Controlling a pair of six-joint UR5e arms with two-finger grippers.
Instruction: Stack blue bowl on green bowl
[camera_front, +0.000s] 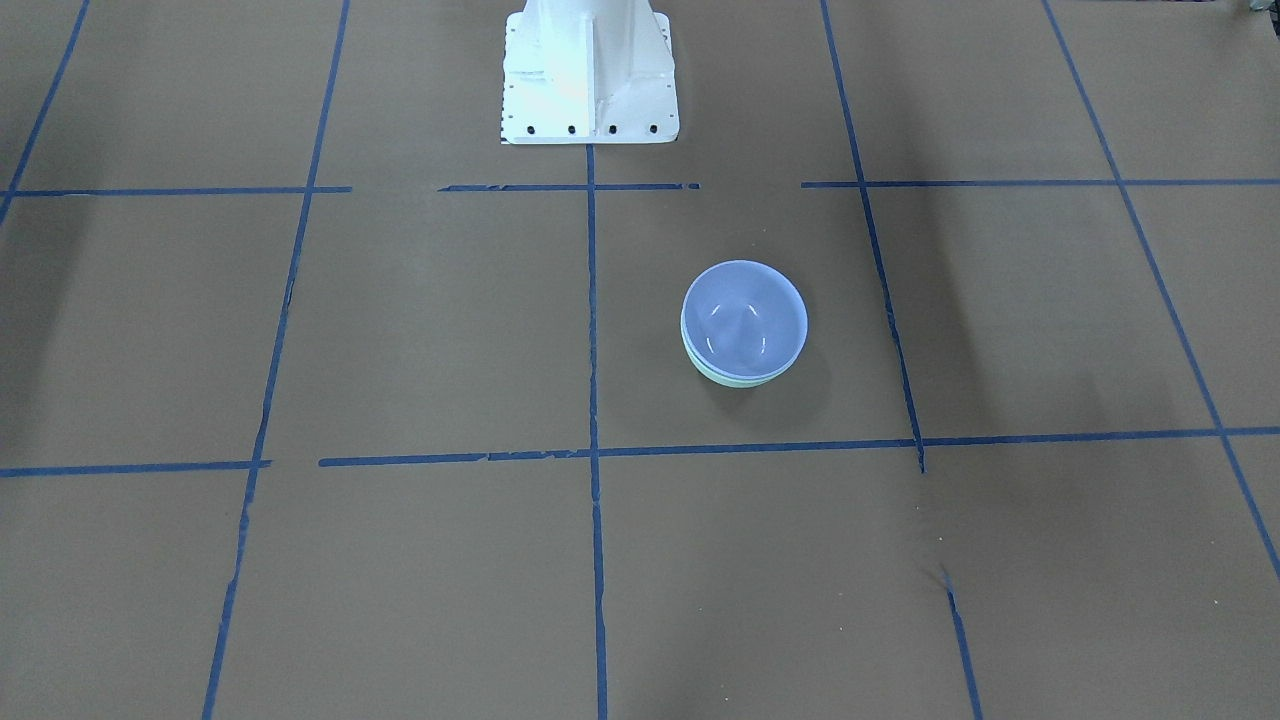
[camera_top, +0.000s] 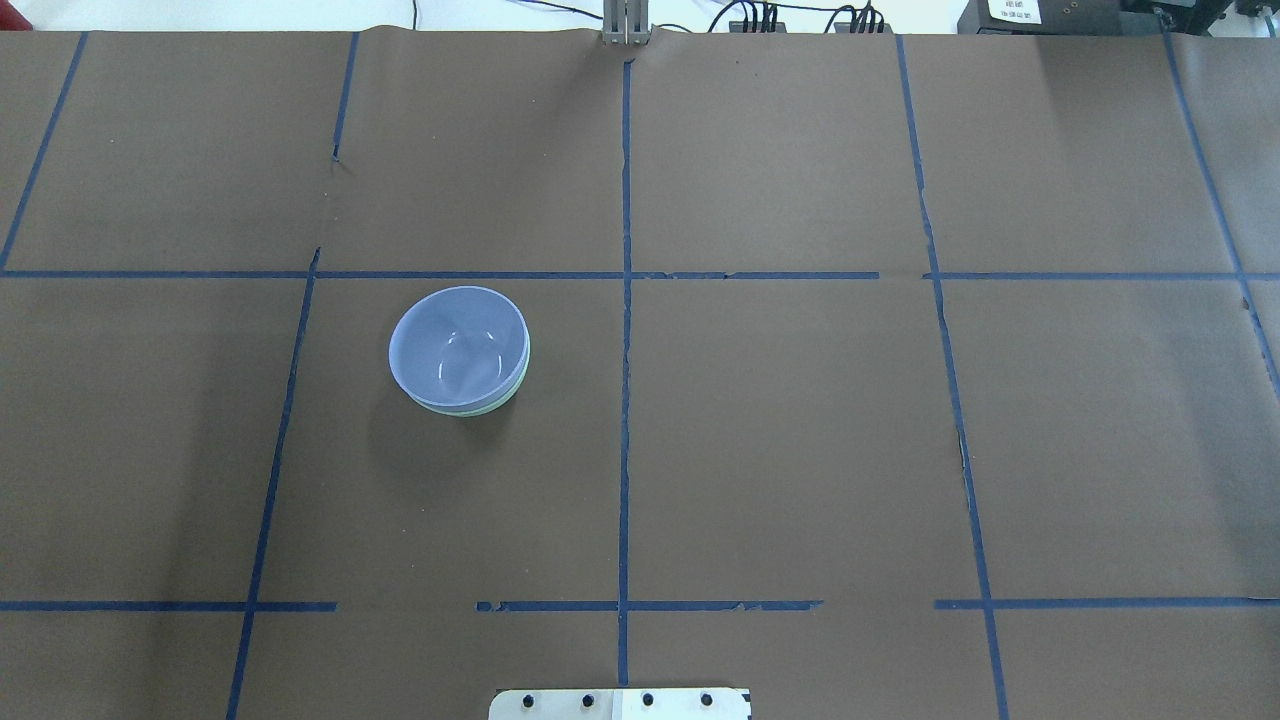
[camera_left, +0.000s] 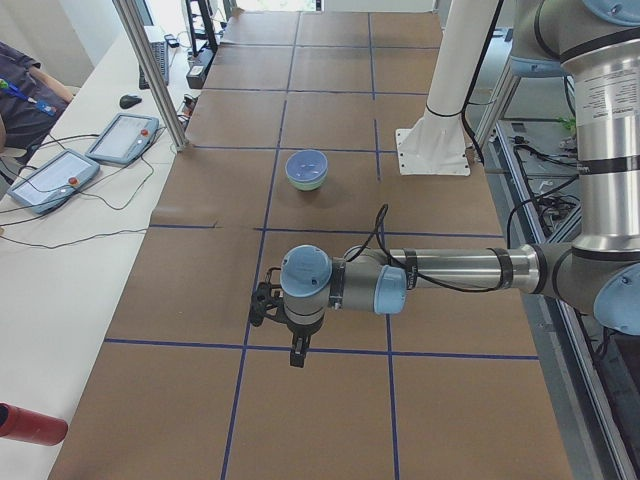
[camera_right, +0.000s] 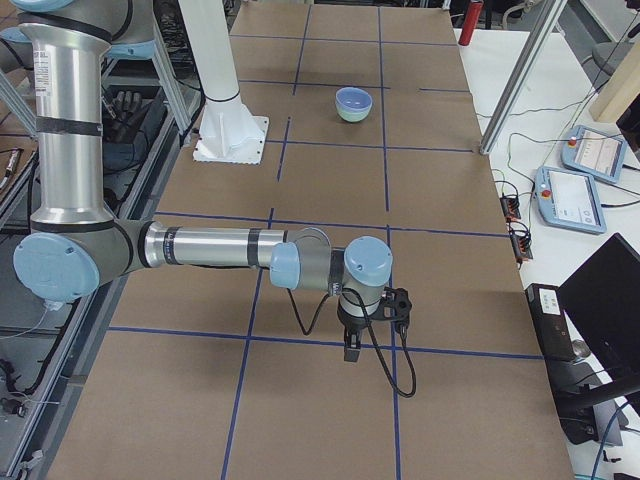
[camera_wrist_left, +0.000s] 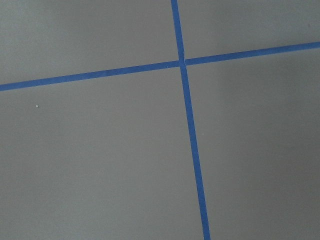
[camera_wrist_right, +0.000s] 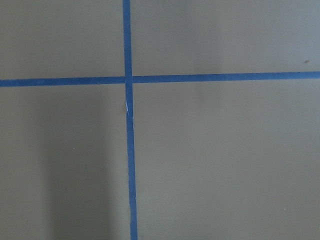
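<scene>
Blue bowl (camera_front: 744, 315) nested in green bowl (camera_front: 738, 382), upright

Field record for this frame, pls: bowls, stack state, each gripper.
blue bowl: upright, nested inside the green bowl
green bowl: on the table, only a sliver shows under the blue one
stack: looks done
left gripper: over bare table, far from the bowls; open or shut unclear
right gripper: likewise, at the opposite end; state unclear
</scene>
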